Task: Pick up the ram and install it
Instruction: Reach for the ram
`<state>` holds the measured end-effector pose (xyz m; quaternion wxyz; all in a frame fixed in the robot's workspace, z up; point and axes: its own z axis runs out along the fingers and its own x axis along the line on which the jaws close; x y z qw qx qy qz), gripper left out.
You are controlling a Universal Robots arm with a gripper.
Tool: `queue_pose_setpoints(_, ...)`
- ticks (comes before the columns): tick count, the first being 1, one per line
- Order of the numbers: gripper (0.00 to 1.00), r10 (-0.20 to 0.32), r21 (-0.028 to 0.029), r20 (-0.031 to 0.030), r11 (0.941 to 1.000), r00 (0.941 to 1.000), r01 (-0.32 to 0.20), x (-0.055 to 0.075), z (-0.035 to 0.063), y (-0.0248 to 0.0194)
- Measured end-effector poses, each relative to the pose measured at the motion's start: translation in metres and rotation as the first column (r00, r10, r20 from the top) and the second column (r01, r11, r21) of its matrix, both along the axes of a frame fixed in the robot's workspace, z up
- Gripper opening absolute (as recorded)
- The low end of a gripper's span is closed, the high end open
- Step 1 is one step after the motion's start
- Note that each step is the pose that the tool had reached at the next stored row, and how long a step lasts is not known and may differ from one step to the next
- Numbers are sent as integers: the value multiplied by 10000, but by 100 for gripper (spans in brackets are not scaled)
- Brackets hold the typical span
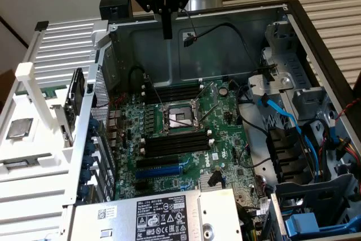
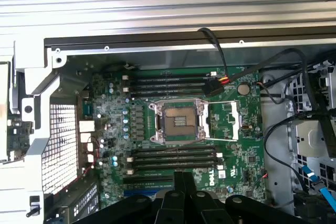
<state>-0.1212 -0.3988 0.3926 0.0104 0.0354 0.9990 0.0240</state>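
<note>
The ram (image 1: 54, 90) is hard to make out. The only likely sign of it is a sliver of green board behind the white rack (image 1: 28, 83), outside the computer case (image 1: 293, 21) and well away from the CPU socket (image 1: 179, 118), towards the exterior view's left. The wrist view shows a similar strip of green board (image 2: 9, 129) behind the same white frame, again well apart from the socket (image 2: 178, 120).

The gripper (image 1: 167, 26) hangs high above the open case, over the back wall beyond the socket, and touches nothing. Its black fingers (image 1: 167, 18) are pressed together into one narrow bar, with nothing green showing between them. In the wrist view the fingertips (image 2: 179, 184) also sit side by side, pointing towards the motherboard (image 2: 236, 145).

Long black memory slots (image 1: 175, 91) lie just beside the socket on its far side, and another bank (image 1: 175, 144) lies just beside it on the near side. No stick stands in any of them.
</note>
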Motion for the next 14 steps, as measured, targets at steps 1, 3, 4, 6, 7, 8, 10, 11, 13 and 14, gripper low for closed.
queue_pose_setpoints(1,10,0,0,0,10000,10000,0,0,0,0)
queue_pose_setpoints(3,10,-1,-2,-1,10000,10000,1,-15,1,0)
queue_pose_setpoints(4,10,-1,-2,-1,10000,10000,1,-30,1,0)
queue_pose_setpoints(6,10,0,-1,-1,10000,10000,0,-92,0,-2)
queue_pose_setpoints(7,10,0,-1,0,10000,10000,0,-140,0,-2)
queue_pose_setpoints(8,10,1,-1,0,10000,10000,-1,-229,0,-5)
queue_pose_setpoints(10,10,-1,0,3,10000,10000,1,-318,0,-6)
queue_pose_setpoints(11,10,0,0,7,10000,10000,0,-364,0,-8)
queue_pose_setpoints(13,10,-1,-1,27,10000,10000,1,-494,0,-11)
queue_pose_setpoints(14,10,0,0,30,10000,10000,0,-538,0,-12)
